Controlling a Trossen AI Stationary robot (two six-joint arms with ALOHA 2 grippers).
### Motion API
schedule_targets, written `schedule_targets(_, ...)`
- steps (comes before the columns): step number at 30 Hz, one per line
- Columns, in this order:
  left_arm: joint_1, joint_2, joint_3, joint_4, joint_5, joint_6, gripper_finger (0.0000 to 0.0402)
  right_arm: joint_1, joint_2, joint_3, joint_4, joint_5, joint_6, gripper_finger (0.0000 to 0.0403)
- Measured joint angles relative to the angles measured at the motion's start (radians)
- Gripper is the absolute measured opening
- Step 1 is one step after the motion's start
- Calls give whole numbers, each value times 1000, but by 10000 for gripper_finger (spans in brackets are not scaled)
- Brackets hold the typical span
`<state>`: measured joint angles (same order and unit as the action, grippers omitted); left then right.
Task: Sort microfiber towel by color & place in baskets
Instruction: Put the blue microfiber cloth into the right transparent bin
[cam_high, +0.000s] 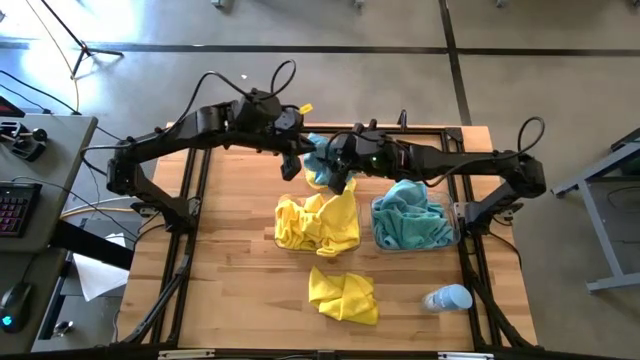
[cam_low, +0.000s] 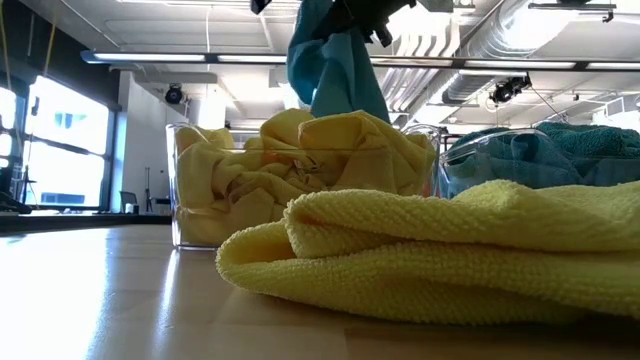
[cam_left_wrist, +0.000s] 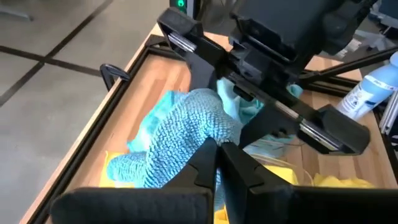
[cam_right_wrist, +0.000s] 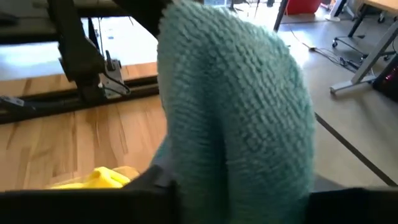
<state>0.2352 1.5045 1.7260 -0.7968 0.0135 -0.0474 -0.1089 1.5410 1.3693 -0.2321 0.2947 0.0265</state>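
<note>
A teal-blue towel (cam_high: 318, 158) hangs in the air over the table's far middle; it also shows in the low view (cam_low: 335, 65). My left gripper (cam_left_wrist: 217, 149) is shut at its top. My right gripper (cam_high: 340, 178) is close against the same towel, which fills its wrist view (cam_right_wrist: 236, 112) and hides its jaws. A clear basket (cam_high: 279, 238) holds yellow towels. A second clear basket (cam_high: 456, 236), to its right, holds teal towels. A loose yellow towel (cam_high: 343, 295) lies bunched on the table, nearer the front edge. My left gripper pinches the teal towel's bunched top (cam_left_wrist: 208, 127) between its two shut fingers, coming from the left and slanting down. The towel hangs below the fingers, slack and clear of the table. One layer or several, I cannot tell.
A white and light-blue bottle (cam_high: 448, 298) lies at the table's near right. A black metal frame (cam_high: 190, 210) runs along the table's edges. The two baskets stand side by side just nearer than the hanging towel.
</note>
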Motion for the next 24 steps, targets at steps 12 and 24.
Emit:
schedule_targets(12, 21, 0, 0, -43, 8, 49, 73, 0, 5, 0, -25, -10, 187, 24)
schedule_targets(24, 40, -147, -143, -228, 4, 53, 124, 28, -172, -2, -442, 157, 504, 4)
